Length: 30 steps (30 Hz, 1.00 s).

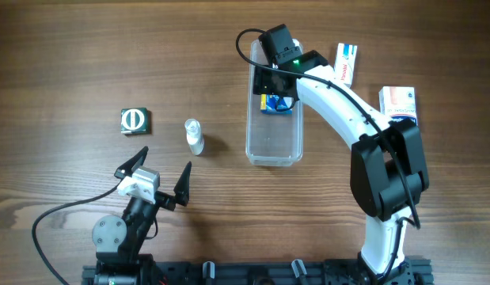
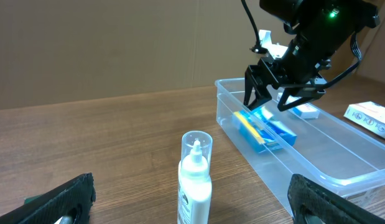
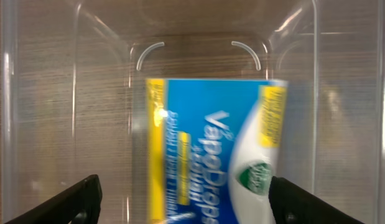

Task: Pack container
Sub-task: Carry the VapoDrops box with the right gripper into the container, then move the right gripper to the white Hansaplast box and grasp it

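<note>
The clear plastic container (image 1: pixel 273 146) lies lengthwise at the table's middle; it also shows in the left wrist view (image 2: pixel 341 155). A blue and yellow box (image 1: pixel 275 104) lies inside near its middle, seen too in the left wrist view (image 2: pixel 265 129) and the right wrist view (image 3: pixel 211 143). My right gripper (image 1: pixel 275 85) is open just above that box, its fingers (image 3: pixel 186 202) apart on either side without touching it. My left gripper (image 1: pixel 155 169) is open and empty near the front left, facing a small white bottle (image 1: pixel 195 136) that stands upright (image 2: pixel 195 180).
A dark square box (image 1: pixel 136 119) lies at the left. Two small white boxes (image 1: pixel 347 62) (image 1: pixel 398 101) lie right of the container.
</note>
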Tool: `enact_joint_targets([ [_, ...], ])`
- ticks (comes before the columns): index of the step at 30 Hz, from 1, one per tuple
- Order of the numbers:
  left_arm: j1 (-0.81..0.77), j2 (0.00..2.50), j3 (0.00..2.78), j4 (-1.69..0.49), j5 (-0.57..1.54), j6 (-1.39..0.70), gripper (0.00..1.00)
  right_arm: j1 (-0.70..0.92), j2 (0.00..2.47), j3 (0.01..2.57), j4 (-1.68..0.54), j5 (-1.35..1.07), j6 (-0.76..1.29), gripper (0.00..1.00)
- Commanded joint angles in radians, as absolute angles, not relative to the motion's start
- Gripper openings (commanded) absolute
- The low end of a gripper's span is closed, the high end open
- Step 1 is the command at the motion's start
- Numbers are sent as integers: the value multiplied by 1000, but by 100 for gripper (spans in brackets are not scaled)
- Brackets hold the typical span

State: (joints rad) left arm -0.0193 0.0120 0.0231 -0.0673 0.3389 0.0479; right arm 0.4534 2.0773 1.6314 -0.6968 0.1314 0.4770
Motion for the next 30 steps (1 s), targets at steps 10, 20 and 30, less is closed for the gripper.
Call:
enact_joint_targets([
  [10,-12,3,16,-67,344,64,100,447,1837,1844,-962,96,331,99],
  [20,-12,3,16,-67,344,64,100,-31,1772,1697,-1127,43,-151,100],
  [30,-12,3,16,-67,344,64,100,-279,1919,1621,-1031,20,-247,100],
])
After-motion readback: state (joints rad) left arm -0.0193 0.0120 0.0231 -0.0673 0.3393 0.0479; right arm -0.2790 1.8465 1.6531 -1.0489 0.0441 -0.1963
